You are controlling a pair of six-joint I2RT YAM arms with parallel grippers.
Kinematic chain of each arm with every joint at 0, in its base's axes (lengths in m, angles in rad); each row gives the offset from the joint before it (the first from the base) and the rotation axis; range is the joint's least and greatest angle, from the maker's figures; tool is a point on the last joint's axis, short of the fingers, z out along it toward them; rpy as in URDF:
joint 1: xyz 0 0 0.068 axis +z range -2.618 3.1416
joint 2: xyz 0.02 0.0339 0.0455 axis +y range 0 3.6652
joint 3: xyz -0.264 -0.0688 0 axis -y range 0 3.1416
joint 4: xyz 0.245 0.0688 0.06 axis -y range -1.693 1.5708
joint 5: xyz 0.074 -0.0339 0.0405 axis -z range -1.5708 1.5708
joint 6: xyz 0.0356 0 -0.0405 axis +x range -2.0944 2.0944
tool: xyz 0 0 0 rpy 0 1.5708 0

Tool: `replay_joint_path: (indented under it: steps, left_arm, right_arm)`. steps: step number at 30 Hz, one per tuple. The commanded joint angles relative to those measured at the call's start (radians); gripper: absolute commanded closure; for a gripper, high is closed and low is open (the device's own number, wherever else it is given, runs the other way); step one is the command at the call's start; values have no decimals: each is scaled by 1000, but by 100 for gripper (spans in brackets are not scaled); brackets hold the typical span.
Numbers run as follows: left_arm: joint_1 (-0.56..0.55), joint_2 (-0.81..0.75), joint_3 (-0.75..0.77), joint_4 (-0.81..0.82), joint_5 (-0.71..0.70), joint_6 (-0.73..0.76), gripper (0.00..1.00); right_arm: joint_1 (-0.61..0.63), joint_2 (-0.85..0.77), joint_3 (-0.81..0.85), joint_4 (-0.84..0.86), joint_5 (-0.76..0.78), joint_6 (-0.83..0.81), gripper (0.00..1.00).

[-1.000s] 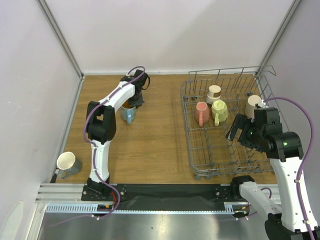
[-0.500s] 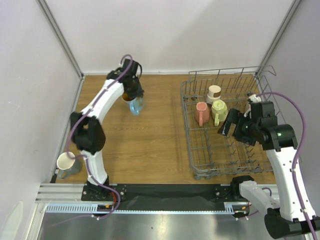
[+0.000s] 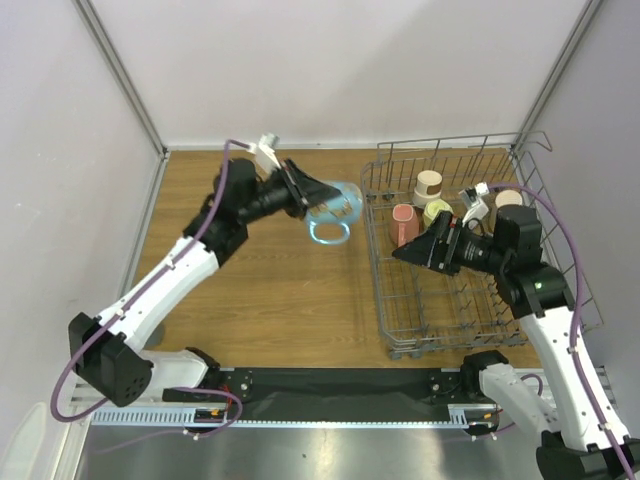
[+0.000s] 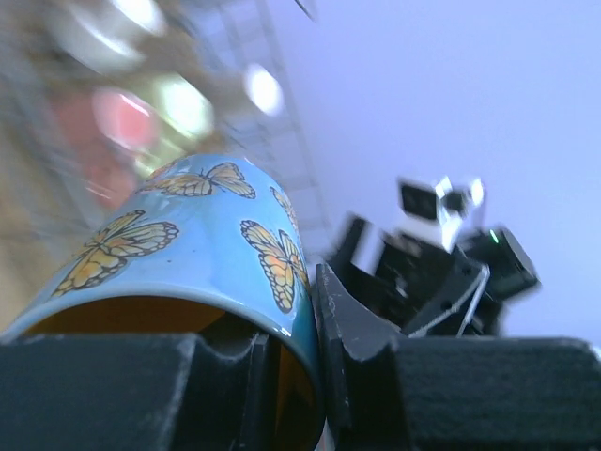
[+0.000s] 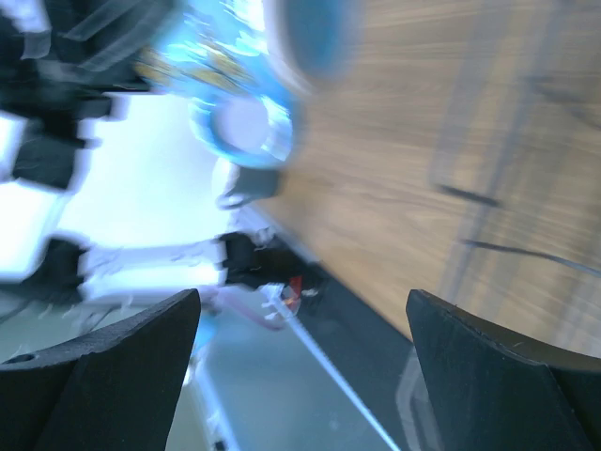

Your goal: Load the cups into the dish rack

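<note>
My left gripper (image 3: 312, 192) is shut on the rim of the blue butterfly cup (image 3: 338, 204) with an orange inside and holds it in the air just left of the dish rack (image 3: 378, 264). In the left wrist view the fingers (image 4: 352, 329) pinch the cup's wall (image 4: 188, 249). In the rack stand a pink cup (image 3: 403, 226), a yellow-cream cup (image 3: 438, 210) and two beige cups (image 3: 429, 183) (image 3: 508, 199). My right gripper (image 3: 408, 252) is open and empty over the rack, pointing left at the blue cup, which shows blurred in the right wrist view (image 5: 235, 99).
The wooden table (image 3: 290, 290) lies between the arms. White walls with metal corner posts (image 3: 120, 80) close the back and sides. The black base rail (image 3: 330, 385) runs along the near edge. The right arm (image 4: 441, 272) shows behind the cup in the left wrist view.
My left arm lifted the blue cup off the back of the table and swung it right toward the rack. My right gripper turned and reached left toward it.
</note>
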Motion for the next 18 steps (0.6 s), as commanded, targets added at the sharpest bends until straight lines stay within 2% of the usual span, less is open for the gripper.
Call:
replay_joint_path:
  steps: [1, 4, 8, 14, 18]
  left_arm:
    - [-107, -110, -40, 393, 26, -167, 100]
    - [-183, -136, -48, 422, -40, -191, 100]
    - [-243, -167, -81, 513, -95, -247, 100]
    - [-316, -174, -114, 628, -163, -297, 100]
    - [-390, -178, -127, 669, -215, -293, 99]
  right_arm:
    - [82, -46, -50, 347, -152, 169, 0]
    - [164, -42, -44, 407, -102, 209, 1]
    - [309, -51, -8, 375, -4, 183, 3]
    - [353, -65, -11, 387, 59, 215, 9]
    - [362, -91, -48, 533, 63, 309, 11]
